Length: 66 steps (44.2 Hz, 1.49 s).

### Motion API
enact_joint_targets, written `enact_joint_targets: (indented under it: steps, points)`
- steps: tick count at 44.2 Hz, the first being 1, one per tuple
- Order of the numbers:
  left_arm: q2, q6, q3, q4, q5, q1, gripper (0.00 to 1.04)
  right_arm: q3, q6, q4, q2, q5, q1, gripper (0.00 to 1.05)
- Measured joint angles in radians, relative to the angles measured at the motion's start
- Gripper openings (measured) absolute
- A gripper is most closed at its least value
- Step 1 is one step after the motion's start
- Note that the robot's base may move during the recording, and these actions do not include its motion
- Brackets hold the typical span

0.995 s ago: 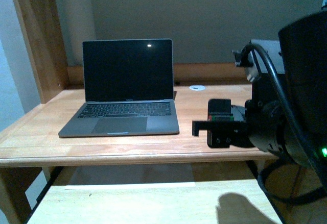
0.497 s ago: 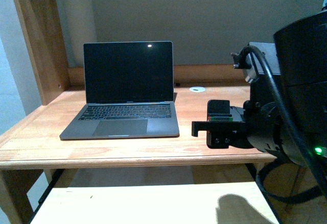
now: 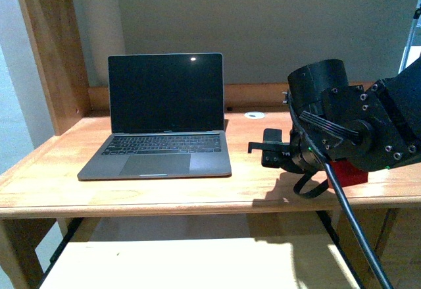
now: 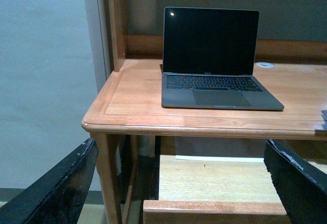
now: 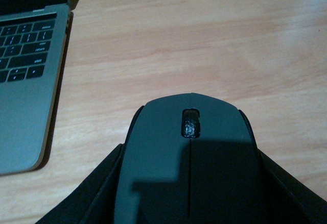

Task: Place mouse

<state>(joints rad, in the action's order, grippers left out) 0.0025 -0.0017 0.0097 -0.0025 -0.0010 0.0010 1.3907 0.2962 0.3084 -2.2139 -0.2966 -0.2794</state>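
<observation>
Wooden tabletop [image 3: 164,190] carries the open grey laptop [image 3: 161,121] on its left part. The left tool [image 4: 168,183] hangs off the tabletop's front, fingers spread wide, gripping nothing. To the right of the laptop, the right tool [image 5: 189,183] is closed on the black mouse [image 5: 189,157], just above the wood. I judge the risk is releasing too high or tilted: the domed mouse could skid toward the laptop's edge or tip.
</observation>
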Motion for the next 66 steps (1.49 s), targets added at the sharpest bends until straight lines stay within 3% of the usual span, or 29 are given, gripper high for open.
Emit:
enact_joint_targets:
  steps: [12,40,47,48,60,63,66]
  points:
    - [0.000,0.000,0.000,0.000,0.000,0.000,0.98,0.112,0.010,-0.018,-0.080,0.011,0.015,0.63]
    - [0.000,0.000,0.000,0.000,0.000,0.000,0.98,0.428,0.051,-0.237,-0.298,0.043,0.057,0.63]
    - [0.000,0.000,0.000,0.000,0.000,0.000,0.98,0.441,0.044,-0.228,-0.301,0.031,0.062,0.99]
    - [0.000,0.000,0.000,0.000,0.000,0.000,0.98,0.440,0.045,-0.224,-0.300,0.030,0.062,1.00]
    - [0.000,0.000,0.000,0.000,0.000,0.000,0.98,0.107,0.053,0.114,0.024,0.030,0.050,0.98]
    - [0.000,0.000,0.000,0.000,0.000,0.000,0.98,-0.042,-0.087,0.471,0.070,0.095,0.059,0.81]
    - [0.000,0.000,0.000,-0.001,0.000,0.001,0.98,-0.278,-0.208,0.642,0.129,0.120,0.077,0.65]
